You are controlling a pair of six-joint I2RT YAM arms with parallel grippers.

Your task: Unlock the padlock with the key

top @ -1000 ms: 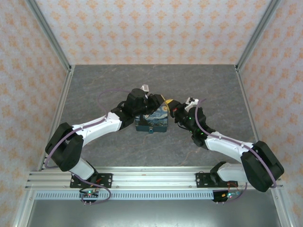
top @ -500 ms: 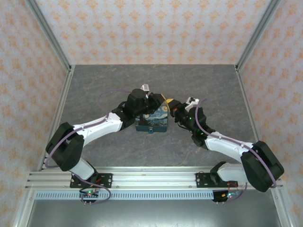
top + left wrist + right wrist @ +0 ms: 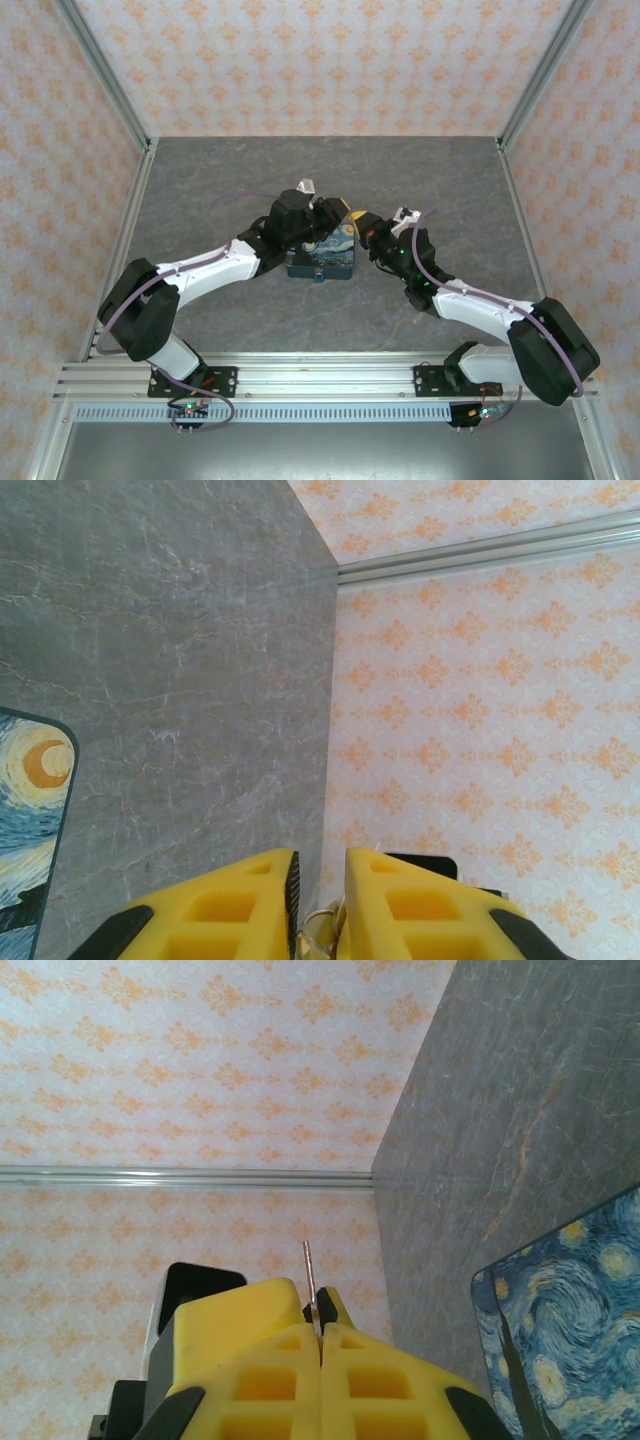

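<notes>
Top view: blue-and-yellow rectangular Starry Night box sits mid-counter on the grey stone-pattern counter. A tiny dark teal-tinted metal latch sits at the box's 6 o'clock edge, part of it. The left hand is over the box's 1 o'clock corner; its yellow fingers stand a narrow slit apart, and I cannot tell if they grip anything. The right hand is at the box's 2 o'clock, its fingers pressed together on a thin silver metal key, blade protruding.
</notes>
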